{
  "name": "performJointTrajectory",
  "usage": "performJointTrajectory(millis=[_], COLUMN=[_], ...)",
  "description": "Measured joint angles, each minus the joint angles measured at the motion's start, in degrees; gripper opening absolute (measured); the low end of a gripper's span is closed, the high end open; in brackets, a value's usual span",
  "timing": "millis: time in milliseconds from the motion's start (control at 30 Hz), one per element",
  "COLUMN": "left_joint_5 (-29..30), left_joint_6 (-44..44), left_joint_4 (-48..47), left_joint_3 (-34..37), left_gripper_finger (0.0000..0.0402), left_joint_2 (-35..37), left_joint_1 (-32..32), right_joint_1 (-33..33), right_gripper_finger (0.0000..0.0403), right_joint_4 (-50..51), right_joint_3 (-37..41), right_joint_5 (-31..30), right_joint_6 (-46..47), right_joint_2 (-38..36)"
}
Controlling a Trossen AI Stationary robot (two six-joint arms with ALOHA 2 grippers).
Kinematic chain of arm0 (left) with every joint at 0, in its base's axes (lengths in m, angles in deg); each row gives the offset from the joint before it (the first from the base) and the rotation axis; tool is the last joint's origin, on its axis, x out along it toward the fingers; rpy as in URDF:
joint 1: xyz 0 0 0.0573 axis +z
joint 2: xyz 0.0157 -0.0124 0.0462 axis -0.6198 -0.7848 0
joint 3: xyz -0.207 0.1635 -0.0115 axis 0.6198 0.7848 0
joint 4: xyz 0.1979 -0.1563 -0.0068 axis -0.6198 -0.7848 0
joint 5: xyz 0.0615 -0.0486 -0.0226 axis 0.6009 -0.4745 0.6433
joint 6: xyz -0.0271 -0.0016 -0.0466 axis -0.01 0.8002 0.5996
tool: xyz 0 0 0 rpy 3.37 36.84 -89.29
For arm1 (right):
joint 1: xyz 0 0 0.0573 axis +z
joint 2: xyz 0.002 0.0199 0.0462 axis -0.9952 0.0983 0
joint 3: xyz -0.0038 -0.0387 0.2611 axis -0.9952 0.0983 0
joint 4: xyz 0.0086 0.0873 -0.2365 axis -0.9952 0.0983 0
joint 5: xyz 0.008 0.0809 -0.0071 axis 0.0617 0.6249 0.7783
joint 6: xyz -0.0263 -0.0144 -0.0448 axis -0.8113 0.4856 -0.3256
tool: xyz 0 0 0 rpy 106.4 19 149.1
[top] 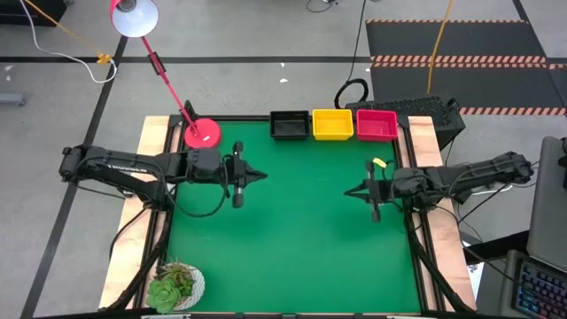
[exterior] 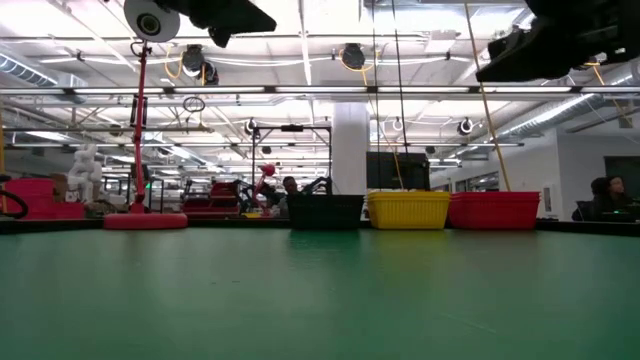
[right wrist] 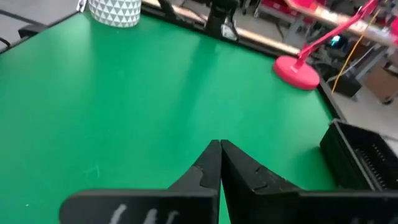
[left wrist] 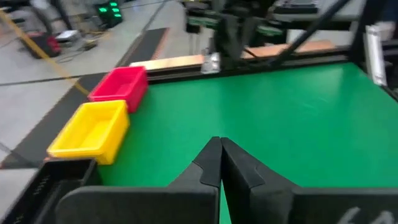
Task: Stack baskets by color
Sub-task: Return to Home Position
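Three baskets stand in a row at the table's far edge: a black one (top: 290, 125), a yellow one (top: 333, 124) and a red-pink one (top: 376, 124). Whether each is a single basket or a stack, I cannot tell. In the low view they show as black (exterior: 326, 212), yellow (exterior: 408, 210) and red (exterior: 494, 210), resting on their bottoms. My left gripper (top: 263, 175) hovers shut over the table's left half, its fingertips (left wrist: 219, 144) together. My right gripper (top: 347, 190) hovers shut over the right half, fingertips (right wrist: 219, 147) together. Neither holds anything.
A pink lamp base (top: 202, 134) sits at the far left corner, its arm reaching to a lamp head (top: 135, 16) beyond the table. A potted plant (top: 175, 285) stands at the near left corner. The green mat (top: 301, 239) lies bare between the arms.
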Motion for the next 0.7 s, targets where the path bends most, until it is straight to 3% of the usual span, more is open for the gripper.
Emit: performJointTrajectory(millis=[267,700], left_joint_5=[-3.20,-6.06], left_joint_6=[-3.31,-3.82], left_joint_4=[10.36,17.27], left_joint_3=[9.00,19.95], left_gripper_finger=[0.0005,0.0008], left_joint_2=[2.04,11.67], left_joint_1=[1.39,4.26], right_joint_1=[-0.13,-0.15], right_gripper_finger=[0.0000,0.0000], right_joint_4=[-4.65,-15.02], right_joint_3=[5.61,16.37], right_joint_5=[0.80,1.97], right_joint_6=[-1.83,-3.48], right_joint_2=[-6.31,-10.01])
